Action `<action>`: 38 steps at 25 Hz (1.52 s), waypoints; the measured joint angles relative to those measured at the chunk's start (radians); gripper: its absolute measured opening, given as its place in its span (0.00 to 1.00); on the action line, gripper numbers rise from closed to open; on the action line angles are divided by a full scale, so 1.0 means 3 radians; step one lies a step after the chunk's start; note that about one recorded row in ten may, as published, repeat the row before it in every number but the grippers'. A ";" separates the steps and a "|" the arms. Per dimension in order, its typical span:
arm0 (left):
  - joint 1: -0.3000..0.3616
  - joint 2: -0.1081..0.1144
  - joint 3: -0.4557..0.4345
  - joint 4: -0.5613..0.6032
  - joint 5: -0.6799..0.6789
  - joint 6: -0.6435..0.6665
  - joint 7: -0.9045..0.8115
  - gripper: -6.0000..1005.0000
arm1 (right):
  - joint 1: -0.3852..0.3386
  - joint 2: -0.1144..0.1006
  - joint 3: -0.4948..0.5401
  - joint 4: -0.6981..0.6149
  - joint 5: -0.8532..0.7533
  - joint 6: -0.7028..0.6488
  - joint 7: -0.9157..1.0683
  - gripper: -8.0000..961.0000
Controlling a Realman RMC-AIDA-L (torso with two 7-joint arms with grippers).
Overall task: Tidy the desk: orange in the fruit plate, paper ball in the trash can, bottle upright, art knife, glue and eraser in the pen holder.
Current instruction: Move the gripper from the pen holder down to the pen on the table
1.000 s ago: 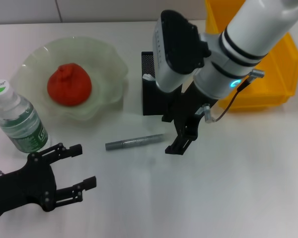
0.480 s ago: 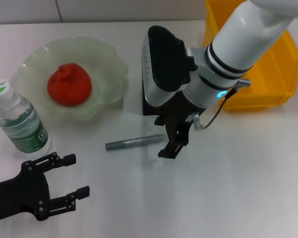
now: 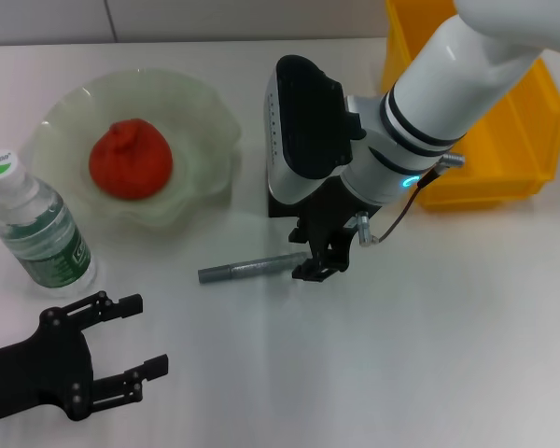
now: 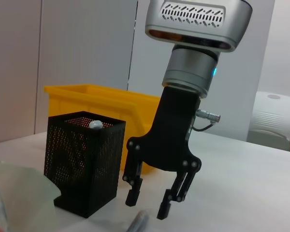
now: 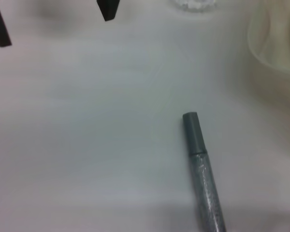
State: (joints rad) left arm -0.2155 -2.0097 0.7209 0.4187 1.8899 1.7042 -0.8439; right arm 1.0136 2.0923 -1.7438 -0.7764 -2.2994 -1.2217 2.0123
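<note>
The yellow trash can sits at two o'clock. The right gripper, jaws open, hangs over one end of the grey art knife, which lies flat on the bench pointing nine to three o'clock. The left gripper is open at seven o'clock.

The head camera looks down from above onto the white desk, taking in everything from the bottle at the left to the yellow trash can at the far right. The left wrist camera sits low near the desk surface, facing across toward the pen holder and the right gripper. The right wrist camera hangs close above the desk, pointing down at the grey pen-like stick, which the head view shares.
</note>
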 joint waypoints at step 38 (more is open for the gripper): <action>-0.0014 -0.0028 0.0000 0.0005 -0.0018 0.0050 0.0005 0.64 | 0.0007 0.0000 -0.0233 0.0093 0.0036 0.0166 -0.0024 0.32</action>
State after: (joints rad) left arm -0.2198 -2.0182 0.7209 0.4203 1.8845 1.7193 -0.8423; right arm 1.0157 2.0923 -1.8138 -0.7484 -2.2886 -1.1719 2.0053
